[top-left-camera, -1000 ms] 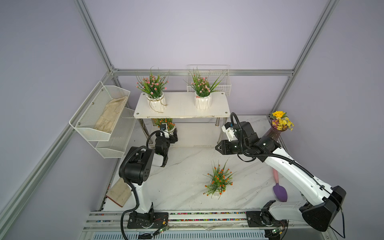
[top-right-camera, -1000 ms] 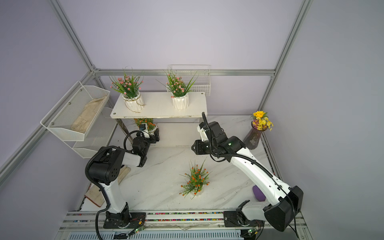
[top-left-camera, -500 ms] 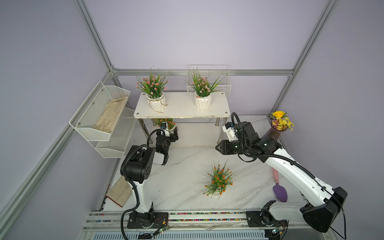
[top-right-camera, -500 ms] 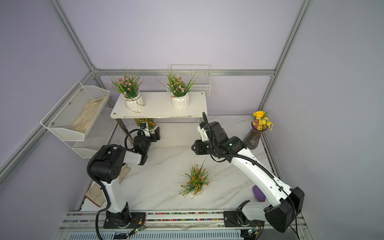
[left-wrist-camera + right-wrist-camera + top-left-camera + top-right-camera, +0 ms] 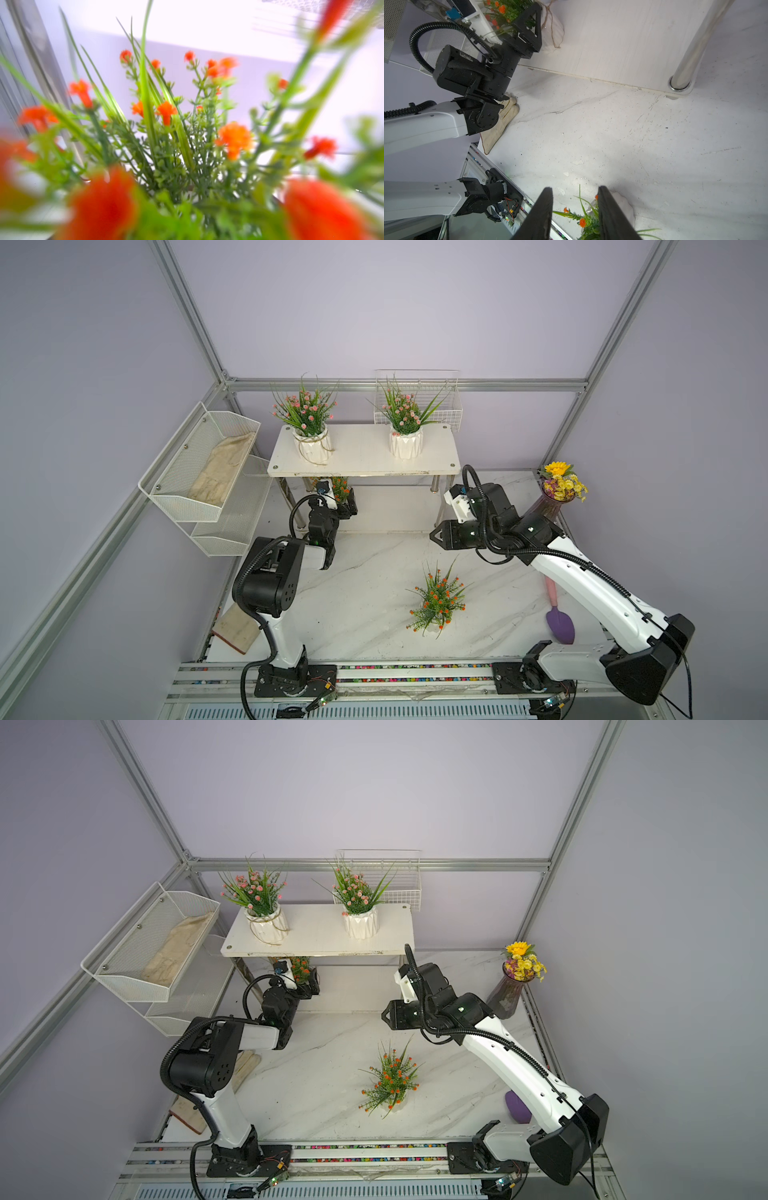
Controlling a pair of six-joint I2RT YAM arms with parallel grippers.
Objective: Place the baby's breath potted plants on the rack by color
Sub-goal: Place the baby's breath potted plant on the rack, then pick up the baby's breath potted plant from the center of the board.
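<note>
Two tiers on the white rack (image 5: 365, 456). On the top board, above the left gripper (image 5: 344, 501), stand the twine-tied pink baby's breath pot (image 5: 309, 435) and the faceted pink baby's breath pot (image 5: 405, 439), both upright and well apart.

The left gripper reaches under that board onto the lower tier. The shelved orange baby's breath pot (image 5: 551, 29) stands right at its fingertips. One finger (image 5: 530, 22) shows just beside the pot. Its mate is hidden, so I cannot tell whether the jaws clasp the pot or stand clear of it.

The loose orange baby's breath pot (image 5: 436, 605) stands upright on the marble tabletop (image 5: 365, 572), below and ahead of the right gripper (image 5: 575, 189) and well apart from it. The right jaws are parted with nothing between them.

Judgement: the third pot's placement is at its end, and the fourth pot is the job left. The next move calls for the right gripper to descend, widen and clasp the pot body under the foliage. It then carries the pot low beneath the top board to a spot beside the orange mate. The left arm should back out first.
</note>
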